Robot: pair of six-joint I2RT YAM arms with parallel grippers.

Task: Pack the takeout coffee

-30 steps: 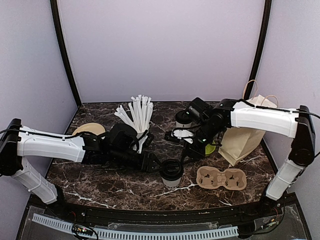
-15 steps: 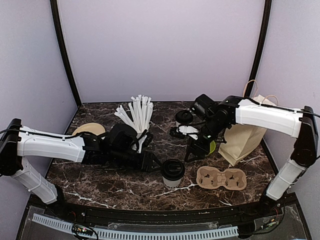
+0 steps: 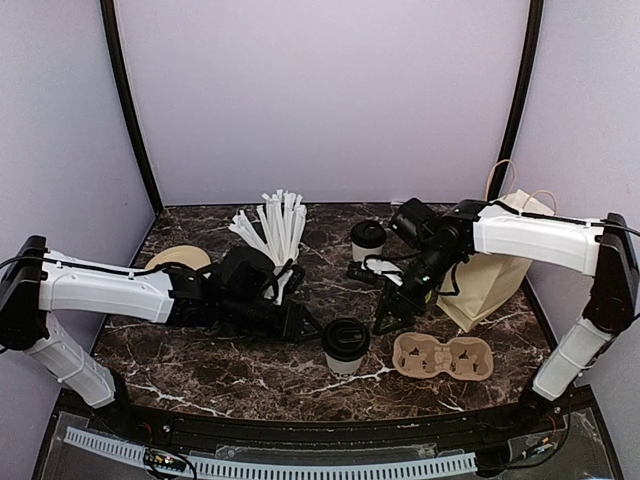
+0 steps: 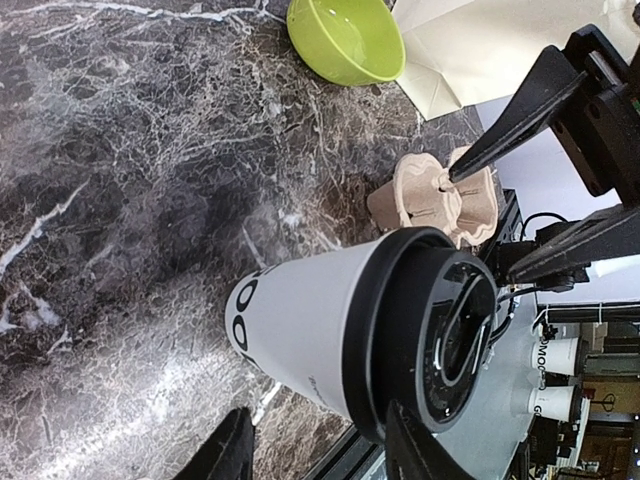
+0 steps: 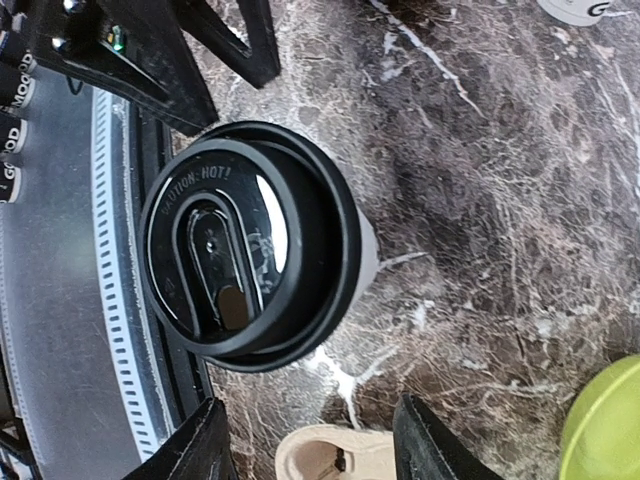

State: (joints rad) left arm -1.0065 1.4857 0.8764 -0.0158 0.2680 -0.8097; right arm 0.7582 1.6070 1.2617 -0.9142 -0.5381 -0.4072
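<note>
The left hand (image 3: 312, 328) sits low over the desk (image 3: 200, 362), fingers parted at the lidded cup (image 3: 344, 345), not clamping it. The right hand (image 3: 388, 318) hangs open and empty, near the carrier (image 3: 442, 357).

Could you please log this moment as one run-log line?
left claw: open, at lidded cup | right claw: open, near same cup | second cup: standing | carrier: empty | bag: at right

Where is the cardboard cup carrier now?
Top view: the cup carrier lies front right, right of the nearer lidded coffee cup, in front of the paper bag.
</note>
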